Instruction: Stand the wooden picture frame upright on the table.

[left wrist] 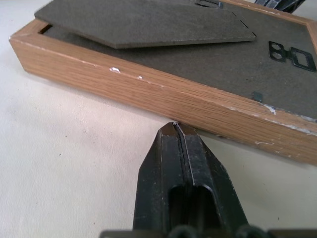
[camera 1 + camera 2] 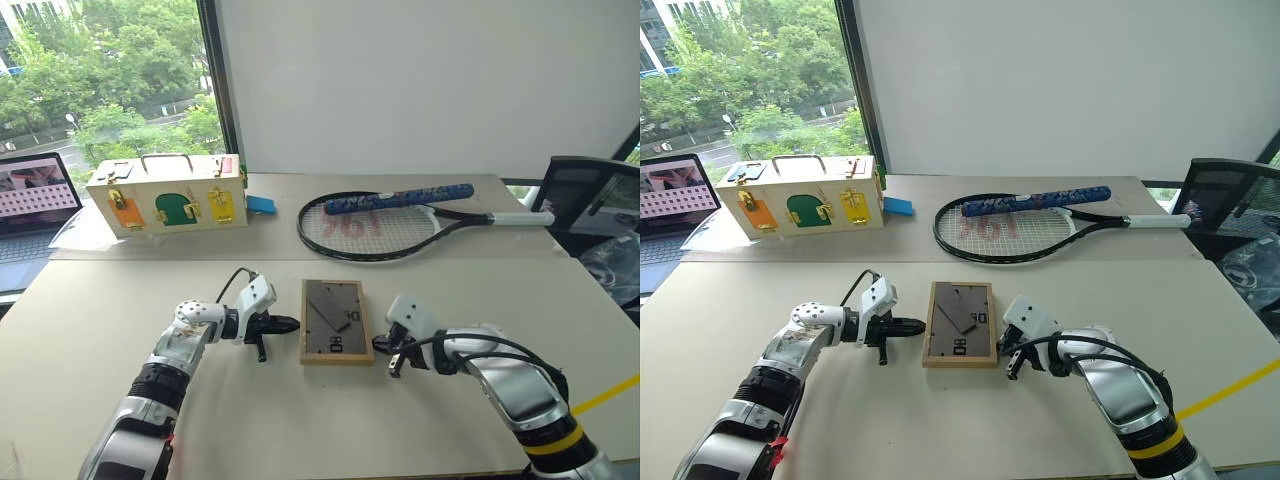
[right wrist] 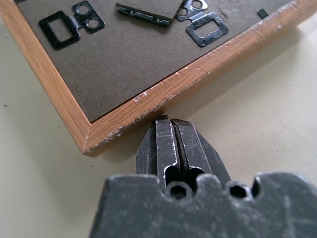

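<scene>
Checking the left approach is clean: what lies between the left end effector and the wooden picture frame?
Only bare table. In the left wrist view the left end effector, shut, points at the wooden picture frame with nothing between.

light grained wood on the picture frame (image 1: pixel 163 94), chipped at edges; matt grey fibreboard back panel (image 3: pixel 114 64); glossy black metal hangers (image 3: pixel 69 22); matt beige table (image 1: pixel 64 163).

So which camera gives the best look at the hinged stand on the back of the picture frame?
The left eye view: the whole stand shows from above on the frame's grey back. The left wrist view shows it edge-on; the right wrist view catches just its hinge end.
</scene>
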`<control>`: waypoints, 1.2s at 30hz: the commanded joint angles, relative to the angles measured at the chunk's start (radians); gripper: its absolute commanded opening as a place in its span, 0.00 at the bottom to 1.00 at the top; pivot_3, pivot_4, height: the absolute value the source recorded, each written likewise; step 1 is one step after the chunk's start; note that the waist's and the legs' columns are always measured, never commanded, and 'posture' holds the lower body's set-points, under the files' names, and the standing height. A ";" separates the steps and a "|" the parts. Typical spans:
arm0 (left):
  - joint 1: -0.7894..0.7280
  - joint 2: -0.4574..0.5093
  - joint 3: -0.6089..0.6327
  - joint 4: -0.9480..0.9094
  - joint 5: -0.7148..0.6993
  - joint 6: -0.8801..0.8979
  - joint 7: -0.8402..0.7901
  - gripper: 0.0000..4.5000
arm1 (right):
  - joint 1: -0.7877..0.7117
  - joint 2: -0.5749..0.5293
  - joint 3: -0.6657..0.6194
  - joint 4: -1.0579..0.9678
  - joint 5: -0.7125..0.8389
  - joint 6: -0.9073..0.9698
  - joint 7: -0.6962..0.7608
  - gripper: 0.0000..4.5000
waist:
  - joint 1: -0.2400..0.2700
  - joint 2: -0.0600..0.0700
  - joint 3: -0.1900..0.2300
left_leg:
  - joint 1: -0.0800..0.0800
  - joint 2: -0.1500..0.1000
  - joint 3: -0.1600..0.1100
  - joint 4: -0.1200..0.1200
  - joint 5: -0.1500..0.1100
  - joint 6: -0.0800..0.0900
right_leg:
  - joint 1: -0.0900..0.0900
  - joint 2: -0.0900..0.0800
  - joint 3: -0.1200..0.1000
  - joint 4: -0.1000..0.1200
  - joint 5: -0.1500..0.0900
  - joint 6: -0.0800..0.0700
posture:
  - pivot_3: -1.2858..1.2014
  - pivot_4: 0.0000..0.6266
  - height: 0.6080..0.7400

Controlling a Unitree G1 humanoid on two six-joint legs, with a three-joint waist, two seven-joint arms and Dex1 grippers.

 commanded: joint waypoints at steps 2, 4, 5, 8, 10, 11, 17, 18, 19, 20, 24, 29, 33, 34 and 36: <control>0.018 0.011 -0.012 0.048 0.038 0.011 0.053 0.00 | 0.054 -0.005 0.028 -0.047 0.049 0.036 0.006 0.01 | 0.002 0.000 -0.001 | 0.000 0.000 0.000 0.000 0.000 0.000 | 0.000 0.000 0.000 0.000 0.000 0.000 | 0.52 0.24 0.69; 0.023 0.020 -0.009 0.047 0.036 0.012 0.050 0.00 | 0.066 -0.016 0.023 -0.045 0.045 0.030 -0.001 0.01 | 0.002 0.000 -0.002 | 0.000 0.000 0.000 0.000 0.000 0.000 | 0.000 0.000 0.000 0.000 0.000 0.000 | 0.52 0.24 0.69; 0.026 0.025 -0.008 0.045 0.035 0.013 0.048 0.00 | 0.070 -0.022 0.021 -0.042 0.043 0.025 -0.004 0.01 | 0.001 0.000 -0.002 | 0.000 0.000 0.000 0.000 0.000 0.000 | 0.000 0.000 0.000 0.000 -0.001 0.000 | 0.52 0.24 0.69; 0.054 0.058 -0.001 0.015 0.031 0.034 0.034 0.00 | 0.070 -0.049 -0.003 0.001 0.026 -0.010 -0.019 0.01 | 0.000 -0.001 -0.002 | 0.000 0.000 0.000 0.000 0.000 0.000 | 0.000 0.000 0.000 0.000 -0.001 0.000 | 0.52 0.24 0.69; 0.076 0.082 0.000 -0.011 0.023 0.052 0.019 0.00 | 0.064 -0.061 -0.017 0.026 0.022 -0.031 -0.027 0.01 | -0.002 -0.001 -0.002 | 0.000 0.000 0.000 0.000 0.000 0.000 | 0.000 0.000 0.000 0.000 -0.001 -0.001 | 0.52 0.24 0.69; 0.094 0.101 -0.003 -0.033 0.017 0.066 0.003 0.00 | 0.057 -0.068 -0.024 0.045 0.017 -0.048 -0.031 0.01 | -0.002 -0.001 -0.002 | 0.000 0.000 0.000 -0.001 0.000 0.000 | -0.001 0.000 0.000 0.000 -0.001 -0.001 | 0.52 0.24 0.69; 0.223 0.218 -0.059 -0.263 -0.084 0.222 -0.160 0.00 | -0.045 -0.051 -0.026 0.255 -0.023 -0.187 -0.064 0.01 | -0.011 -0.001 -0.003 | 0.000 0.000 0.000 -0.001 0.000 0.000 | -0.001 0.000 0.000 -0.001 -0.002 -0.001 | 0.52 0.24 0.69; 0.241 0.230 -0.070 -0.309 -0.106 0.252 -0.180 0.00 | -0.077 -0.040 -0.013 0.310 -0.036 -0.220 -0.068 0.01 | -0.015 -0.001 -0.004 | 0.000 0.000 0.000 -0.001 0.000 -0.001 | 0.000 0.000 0.000 -0.001 -0.002 -0.002 | 0.52 0.24 0.69; 0.248 0.231 -0.078 -0.340 -0.121 0.278 -0.181 0.00 | -0.111 -0.022 -0.006 0.362 -0.041 -0.247 -0.073 0.01 | -0.015 0.000 -0.004 | 0.000 0.000 0.000 -0.001 0.000 -0.001 | 0.000 -0.001 0.000 -0.001 -0.002 -0.002 | 0.52 0.24 0.69; 0.251 0.224 -0.083 -0.365 -0.132 0.298 -0.174 0.00 | -0.143 -0.006 0.004 0.403 -0.045 -0.269 -0.072 0.01 | -0.014 0.000 -0.004 | 0.000 0.000 0.000 -0.001 0.000 -0.001 | 0.000 -0.001 -0.001 -0.002 -0.002 -0.002 | 0.52 0.24 0.69; 0.237 0.183 -0.083 -0.383 -0.132 0.314 -0.117 0.00 | -0.209 0.031 0.032 0.470 -0.058 -0.312 -0.045 0.01 | -0.006 0.000 -0.004 | 0.000 0.000 0.000 0.000 0.000 -0.001 | 0.000 -0.001 -0.001 -0.002 -0.002 -0.001 | 0.52 0.24 0.69; 0.224 0.171 -0.072 -0.362 -0.113 0.294 -0.088 0.00 | -0.196 0.043 0.032 0.458 -0.059 -0.312 -0.030 0.01 | 0.001 0.000 -0.004 | 0.000 0.000 0.000 -0.001 -0.001 -0.001 | 0.000 -0.001 -0.001 -0.003 -0.002 -0.001 | 0.52 0.24 0.69; 0.217 0.174 -0.067 -0.334 -0.105 0.269 -0.081 0.00 | -0.175 0.039 0.012 0.447 -0.058 -0.311 -0.038 0.01 | 0.002 0.000 -0.004 | 0.000 0.000 0.000 -0.001 -0.001 -0.001 | 0.000 -0.001 -0.001 -0.003 -0.002 -0.001 | 0.52 0.24 0.69; 0.209 0.169 -0.070 -0.322 -0.102 0.261 -0.080 0.00 | -0.177 0.045 0.007 0.450 -0.056 -0.317 -0.040 0.01 | 0.002 0.000 -0.004 | 0.000 0.000 0.000 -0.001 -0.001 -0.001 | 0.000 -0.001 -0.001 -0.003 -0.002 -0.001 | 0.52 0.24 0.69; 0.191 0.152 -0.084 -0.306 -0.100 0.253 -0.080 0.00 | -0.192 0.062 0.007 0.466 -0.058 -0.325 -0.044 0.01 | 0.003 0.000 -0.004 | 0.000 0.000 0.000 -0.001 -0.001 -0.001 | -0.001 -0.001 -0.001 -0.003 -0.002 -0.001 | 0.52 0.24 0.69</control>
